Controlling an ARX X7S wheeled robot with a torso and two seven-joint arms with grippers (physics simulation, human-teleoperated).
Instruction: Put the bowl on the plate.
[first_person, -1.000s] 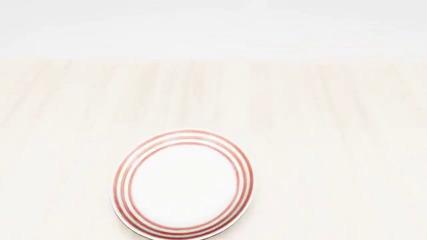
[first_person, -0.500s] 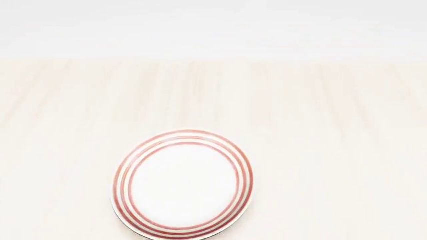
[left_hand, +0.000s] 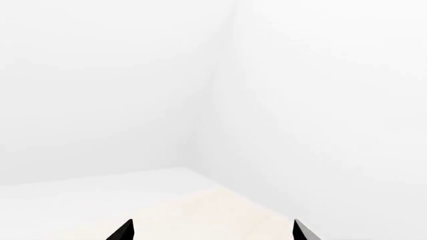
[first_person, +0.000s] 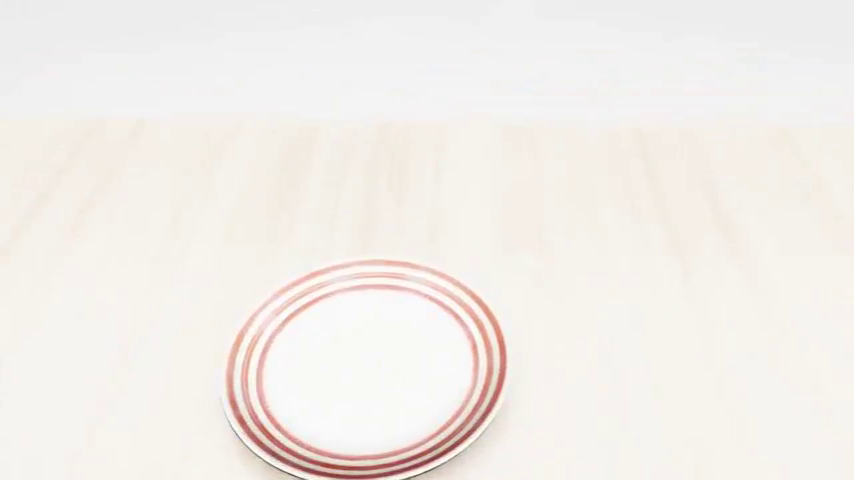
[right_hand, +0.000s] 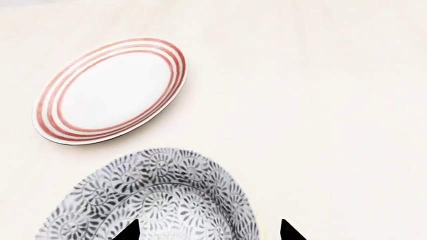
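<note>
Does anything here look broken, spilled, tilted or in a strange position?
Nothing stands out. The plate lies flat and whole on the table, empty. The bowl sits upright beside it, apart from it, with no crack or spill visible.

Bare simulated room: pale wood table, blank white walls, crockery only.

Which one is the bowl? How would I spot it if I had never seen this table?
Start at the pale wooden table in the right wrist view. Two round dishes sit on it, close together but apart. The bowl is the deep one just ahead of the right gripper, covered in blue-grey and white flowers, while the plate beside it is shallow and white with red-orange rings.
</note>
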